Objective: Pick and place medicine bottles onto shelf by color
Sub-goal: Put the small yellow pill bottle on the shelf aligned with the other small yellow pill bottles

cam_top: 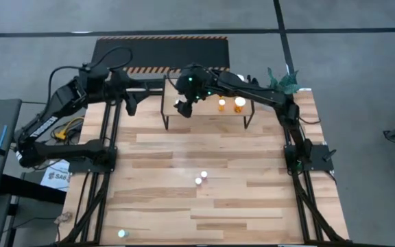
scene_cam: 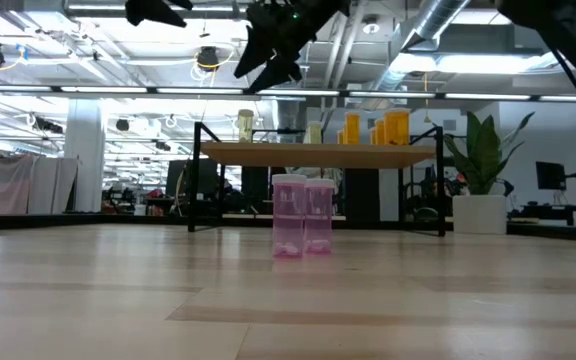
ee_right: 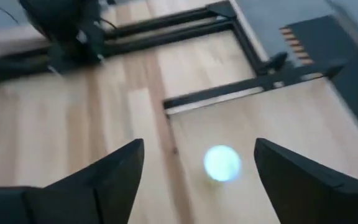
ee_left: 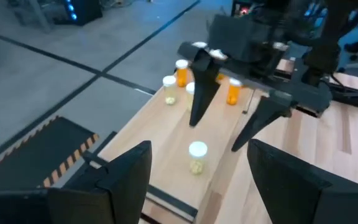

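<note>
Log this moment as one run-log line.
right gripper: open above greenish bottle on shelf | left gripper: open, waiting | pink bottles: on table

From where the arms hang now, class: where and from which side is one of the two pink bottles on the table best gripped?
Grip a pink bottle from straight above, around its white cap. Both stand upright and close together, so a sideways approach risks knocking the other.
</note>
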You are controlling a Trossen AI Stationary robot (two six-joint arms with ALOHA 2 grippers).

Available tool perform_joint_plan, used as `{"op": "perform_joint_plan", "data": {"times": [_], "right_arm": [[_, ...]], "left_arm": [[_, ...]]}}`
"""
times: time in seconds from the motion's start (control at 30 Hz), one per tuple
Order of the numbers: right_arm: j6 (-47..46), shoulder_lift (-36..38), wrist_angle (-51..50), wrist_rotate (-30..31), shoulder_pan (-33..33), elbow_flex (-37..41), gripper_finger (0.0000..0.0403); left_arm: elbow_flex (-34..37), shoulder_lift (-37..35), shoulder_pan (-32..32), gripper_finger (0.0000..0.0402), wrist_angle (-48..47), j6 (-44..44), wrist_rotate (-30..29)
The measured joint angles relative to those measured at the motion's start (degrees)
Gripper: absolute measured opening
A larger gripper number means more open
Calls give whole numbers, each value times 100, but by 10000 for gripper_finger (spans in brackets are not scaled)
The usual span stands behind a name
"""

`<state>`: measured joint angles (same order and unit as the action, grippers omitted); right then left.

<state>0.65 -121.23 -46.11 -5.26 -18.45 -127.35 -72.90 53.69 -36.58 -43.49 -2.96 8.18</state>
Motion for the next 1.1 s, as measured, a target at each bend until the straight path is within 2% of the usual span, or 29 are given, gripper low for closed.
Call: {"op": "perform_joint_plan", "data": {"times": [0.1, 0.23, 0.4, 0.57, 0.7, 1.1], "right_arm": [[594, 0, -32, 259, 83, 7, 343], [1014, 0, -18, 280, 97, 11, 355], [1042, 0, 66, 260, -85, 13, 350], [1045, -6, 249, -55, -258, 390, 335], [1082, 1, 588, -75, -270, 641, 330], [1147, -113, 779, -303, -300, 643, 319]], "left_arm": [[102, -3, 0, 254, 103, 131, -7], [95, 36, 0, 254, 265, 203, 3], [95, 53, 0, 254, 454, 227, 6], [96, 68, 0, 254, 451, 225, -100], [96, 70, 1, 254, 447, 223, -149], [94, 70, 0, 254, 444, 202, -288]]}}
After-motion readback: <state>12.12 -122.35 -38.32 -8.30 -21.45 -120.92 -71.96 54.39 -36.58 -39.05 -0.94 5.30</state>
